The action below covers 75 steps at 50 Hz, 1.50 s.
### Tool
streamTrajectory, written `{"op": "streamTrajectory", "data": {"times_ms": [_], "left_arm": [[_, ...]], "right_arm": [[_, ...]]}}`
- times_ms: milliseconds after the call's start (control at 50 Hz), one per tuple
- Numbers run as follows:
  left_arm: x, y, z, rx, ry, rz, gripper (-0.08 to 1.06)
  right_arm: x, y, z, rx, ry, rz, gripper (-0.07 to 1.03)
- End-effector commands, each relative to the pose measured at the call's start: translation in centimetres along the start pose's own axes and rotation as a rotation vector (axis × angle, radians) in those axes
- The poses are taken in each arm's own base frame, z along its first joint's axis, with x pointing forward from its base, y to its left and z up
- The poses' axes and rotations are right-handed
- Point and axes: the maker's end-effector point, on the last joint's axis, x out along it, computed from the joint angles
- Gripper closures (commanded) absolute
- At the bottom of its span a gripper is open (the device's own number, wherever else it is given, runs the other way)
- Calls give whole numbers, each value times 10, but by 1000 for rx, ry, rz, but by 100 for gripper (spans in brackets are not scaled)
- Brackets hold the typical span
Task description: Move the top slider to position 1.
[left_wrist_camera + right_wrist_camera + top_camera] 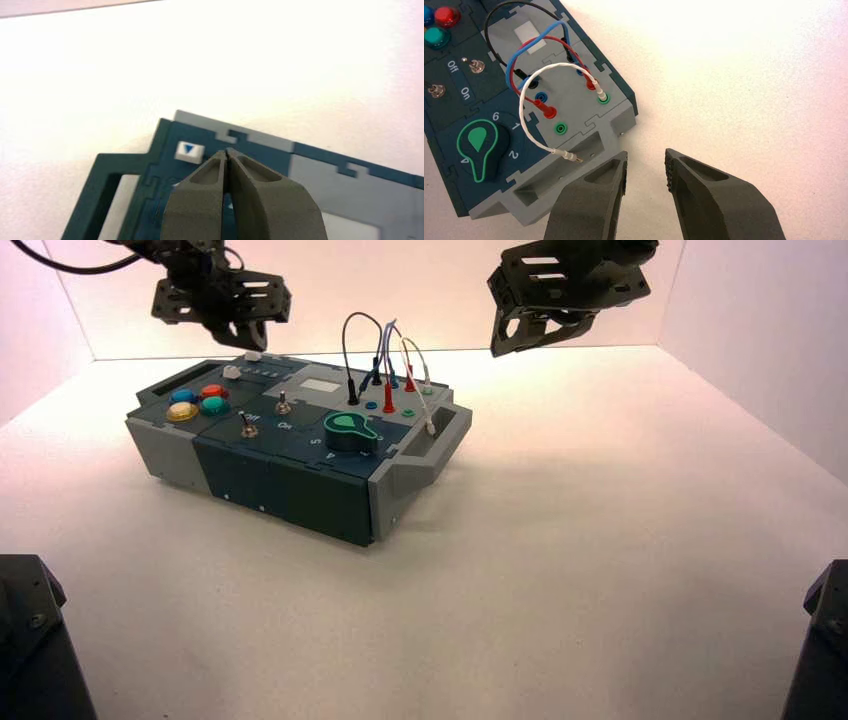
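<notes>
**Up high, two arms hung over the button box**

Mostly the picture was a big white table (600, 570) with the box (290, 490) sitting on it, turned a bit to one side. On the box's top, the words "Off" and "On" sat by two metal toggle switches (476, 65). Around the green dial (481, 145) the numbers 6, 1, 2 and 4 could be read. Red, blue and black wires (531, 100) looped between small sockets on the grey part, and a white wire was plugged in at one end only.

The left gripper (250, 335) hung over the box's far left corner, pointing down, with its fingers (200, 195) pressed together and nothing between them. The right gripper (525, 335) hung off past the box's far right side, over the table, with its fingers (594, 200) spread apart.

The top slider (252, 356) was a tiny white knob at the far left edge of the box, just under the left gripper's tips. Its twin knob (232, 371) sat just beside it, nearer the coloured buttons (198, 402).
</notes>
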Motion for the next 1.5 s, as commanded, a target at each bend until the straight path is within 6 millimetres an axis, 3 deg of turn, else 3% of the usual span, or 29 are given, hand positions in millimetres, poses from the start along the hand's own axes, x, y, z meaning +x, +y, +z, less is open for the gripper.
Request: {"op": "streamTrajectory", "data": {"times_ms": [20, 340, 1500], "left_arm": [[-25, -9, 31, 16, -94, -17, 100], [-56, -8, 26, 17, -129, -19, 100], [-47, -7, 22, 47, -138, -9, 100]], "right_arm": [[-5, 1, 13, -1, -41, 1, 54], [-5, 0, 14, 1, -41, 0, 54], [-2, -1, 12, -7, -44, -5, 54]]}}
